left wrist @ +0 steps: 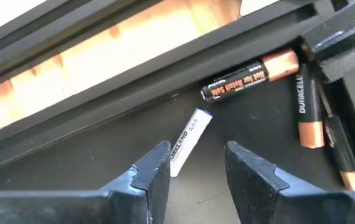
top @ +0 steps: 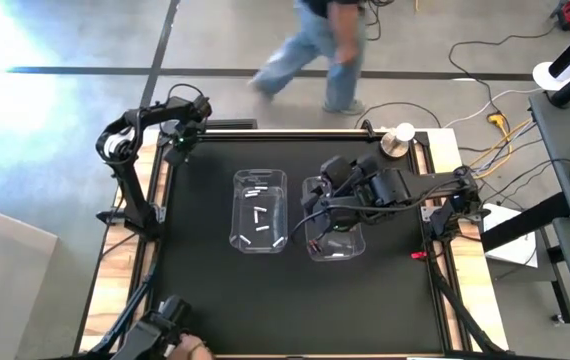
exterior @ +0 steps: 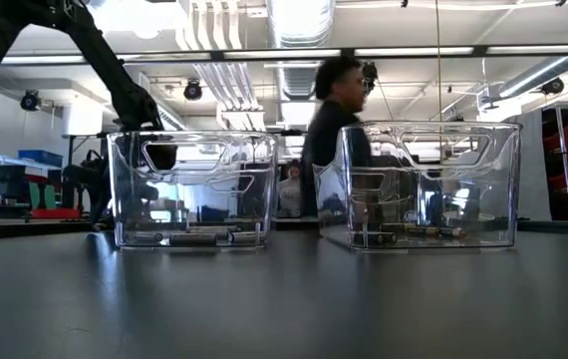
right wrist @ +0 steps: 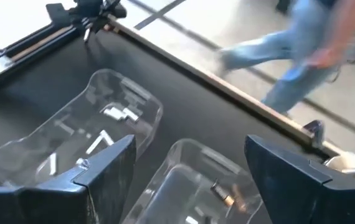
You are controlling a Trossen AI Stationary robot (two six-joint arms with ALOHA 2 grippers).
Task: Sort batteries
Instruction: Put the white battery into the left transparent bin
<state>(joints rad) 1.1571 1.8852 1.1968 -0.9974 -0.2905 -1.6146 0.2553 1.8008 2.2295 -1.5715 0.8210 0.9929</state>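
Observation:
A white battery (left wrist: 189, 138) lies on the black mat in the table's far left corner, beside the frame rail. Three dark batteries with copper ends (left wrist: 250, 78) (left wrist: 309, 112) (left wrist: 343, 160) lie close by. My left gripper (left wrist: 196, 155) (top: 178, 150) hangs over that corner, pointing steeply down and open. Its fingertips stand on either side of the white battery's near end. Two clear bins stand mid-table. The left bin (top: 259, 210) holds white batteries (right wrist: 112, 113). The right bin (top: 337, 240) holds dark ones (right wrist: 222, 193). My right gripper (right wrist: 190, 155) (top: 317, 205) hovers open and empty above the right bin.
A black frame rail (left wrist: 134, 93) and a wooden strip (left wrist: 109, 43) run right behind the loose batteries. A round roll (top: 397, 140) sits at the far right corner. A small red thing (top: 417, 255) lies at the right edge. A person (top: 315, 50) walks beyond the far edge.

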